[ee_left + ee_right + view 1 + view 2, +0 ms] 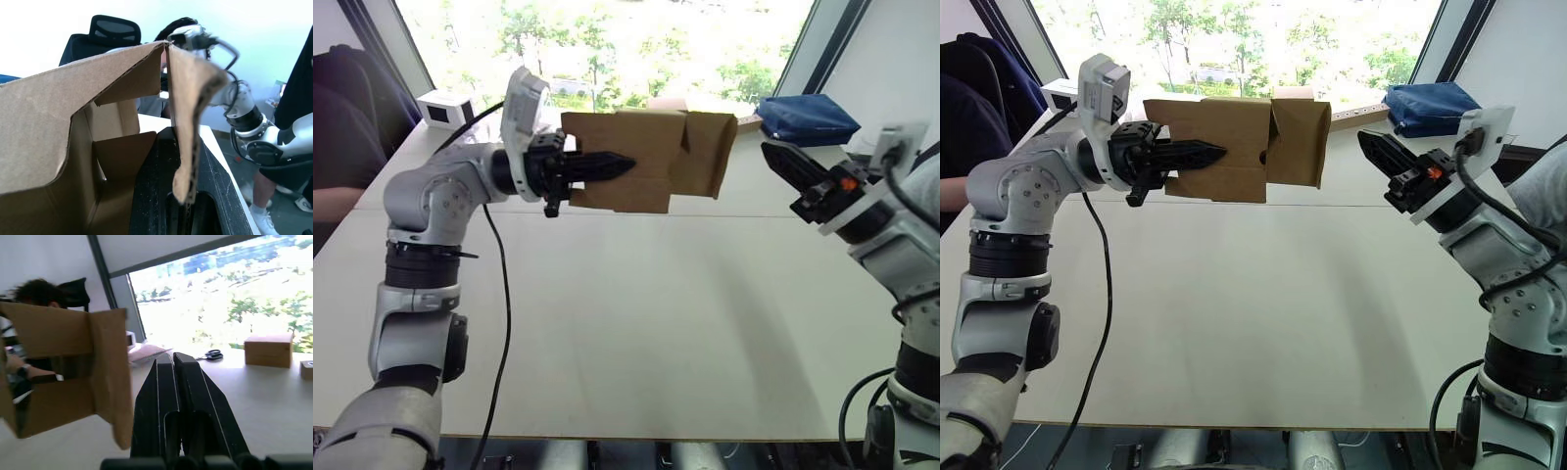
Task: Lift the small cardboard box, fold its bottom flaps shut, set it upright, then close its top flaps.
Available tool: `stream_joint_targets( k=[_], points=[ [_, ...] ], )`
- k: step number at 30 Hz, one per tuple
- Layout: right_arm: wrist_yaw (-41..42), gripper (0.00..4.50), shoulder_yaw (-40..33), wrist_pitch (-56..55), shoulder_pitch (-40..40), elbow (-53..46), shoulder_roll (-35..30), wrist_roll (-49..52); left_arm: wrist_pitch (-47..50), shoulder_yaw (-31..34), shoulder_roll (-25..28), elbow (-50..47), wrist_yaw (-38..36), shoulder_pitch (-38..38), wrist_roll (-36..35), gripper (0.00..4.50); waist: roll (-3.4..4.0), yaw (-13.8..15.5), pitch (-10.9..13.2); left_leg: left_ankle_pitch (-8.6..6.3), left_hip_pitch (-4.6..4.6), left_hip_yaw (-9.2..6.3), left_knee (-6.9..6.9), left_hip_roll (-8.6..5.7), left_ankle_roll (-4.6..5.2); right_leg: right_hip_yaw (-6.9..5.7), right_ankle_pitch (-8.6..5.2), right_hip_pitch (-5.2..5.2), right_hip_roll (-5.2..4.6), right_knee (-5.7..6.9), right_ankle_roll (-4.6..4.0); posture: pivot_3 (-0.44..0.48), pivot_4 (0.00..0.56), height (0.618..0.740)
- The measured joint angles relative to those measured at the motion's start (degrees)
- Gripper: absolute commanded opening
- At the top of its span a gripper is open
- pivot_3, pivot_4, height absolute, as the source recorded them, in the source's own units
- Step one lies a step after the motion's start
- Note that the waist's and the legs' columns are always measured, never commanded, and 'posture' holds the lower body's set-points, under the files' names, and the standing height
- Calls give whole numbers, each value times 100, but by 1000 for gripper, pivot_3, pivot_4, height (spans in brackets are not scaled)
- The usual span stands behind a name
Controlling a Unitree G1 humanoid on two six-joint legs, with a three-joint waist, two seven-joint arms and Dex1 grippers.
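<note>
Upper centre of frame: your left gripper (607,167) clamps the small cardboard box (631,160) aloft, flaps (705,152) still splayed; your right gripper (781,162), fingers together, should next press them shut.

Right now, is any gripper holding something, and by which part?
The left gripper holds the cardboard box in the air, fingers clamped on one side wall. The right gripper holds nothing.

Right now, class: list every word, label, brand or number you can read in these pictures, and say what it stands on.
None can be read.
The small cardboard box held by the left gripper: plain, unprinted.
The brown box beside the scissors: no print shows.
The white box: any marking is too small to read.
</note>
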Motion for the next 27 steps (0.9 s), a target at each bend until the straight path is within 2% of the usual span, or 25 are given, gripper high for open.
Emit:
stream_joint_targets(
  k=[6,15,18,21,25,27],
  points=[
    [289,59,678,-122,-372,138,631,-220,43,-3,-68,-3,23,-5,-26,0,2,4,1,0,-1,-2,0,3,-1,0,0,-1,1,1,0,0,150,740],
    [110,59,394,49,-272,-381,1177,842,-61,50,-142,385,211,-228,12,0,2,14,1,-1,-5,-2,0,-2,1,-2,1,0,-11,-3,1,0,150,740],
    [-148,59,265,52,-143,-451,1600,1255,-42,66,-150,431,193,-228,-13,0,2,3,1,1,-3,-3,0,2,-1,-2,1,0,-6,3,1,0,150,740],
    [-241,793,279,31,-61,-479,1844,1473,-25,69,-153,438,128,-228,-105,0,3,-2,1,2,0,-3,0,2,-4,-2,1,0,-6,7,1,0,150,740],
    [-392,2415,260,-125,-59,-446,2211,1679,0,79,-147,469,126,-228,-143,0,3,1,1,2,-1,-3,0,2,-4,-2,1,0,-5,5,1,0,150,740],
    [-457,2415,247,-164,-59,-426,2295,1791,65,96,-147,468,138,-228,-197,0,4,0,1,2,-1,-2,0,2,-4,-1,1,0,-7,4,1,0,150,740]
  ],
)
